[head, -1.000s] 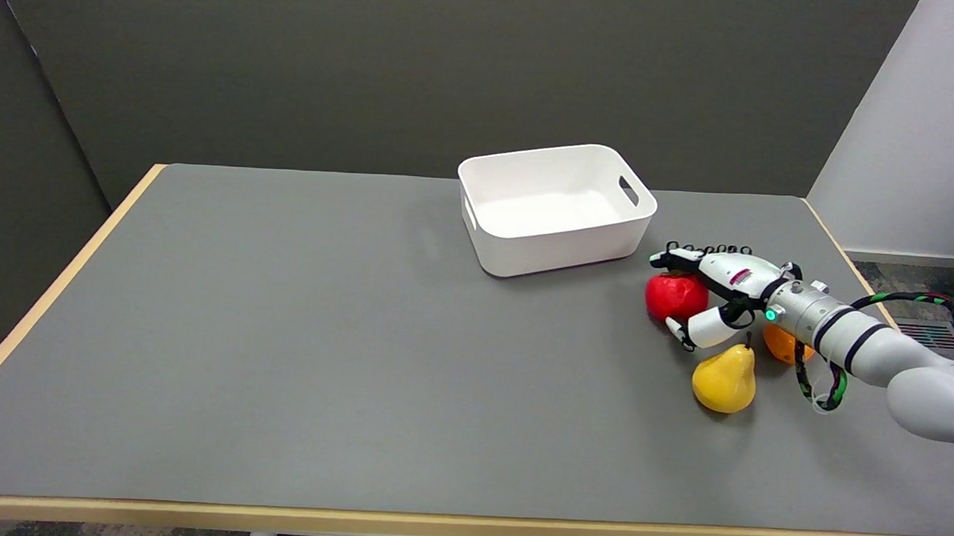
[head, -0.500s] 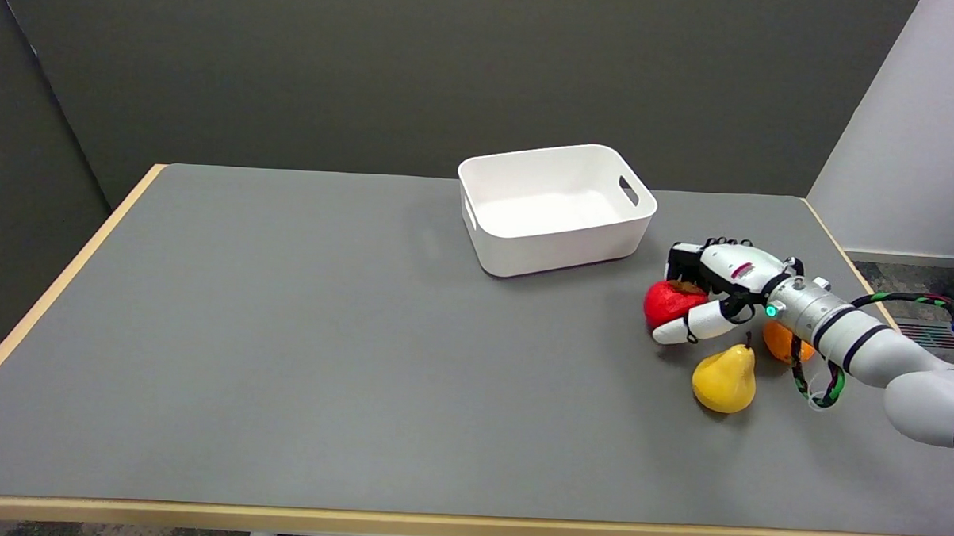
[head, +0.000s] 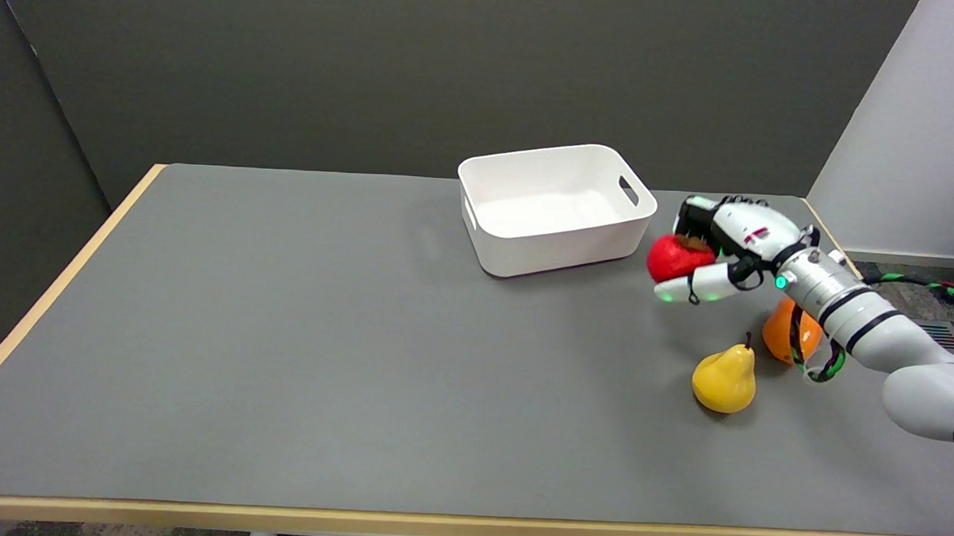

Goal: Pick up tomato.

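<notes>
Robot hand [head: 712, 252]: fingers over, thumb under, gripping the tomato.
Tomato [head: 674, 257]: held above the tabletop [head: 284, 333], just right of the white bin [head: 554, 207].
Writing: red label on hand, unreadable.

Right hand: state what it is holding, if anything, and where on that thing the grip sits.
The right hand holds the red tomato, fingers over its top and far side, thumb under its near side.

Orange fruit [head: 778, 336] partly behind the right arm [head: 864, 325], tomato's [head: 674, 257] far side under fingers
</notes>
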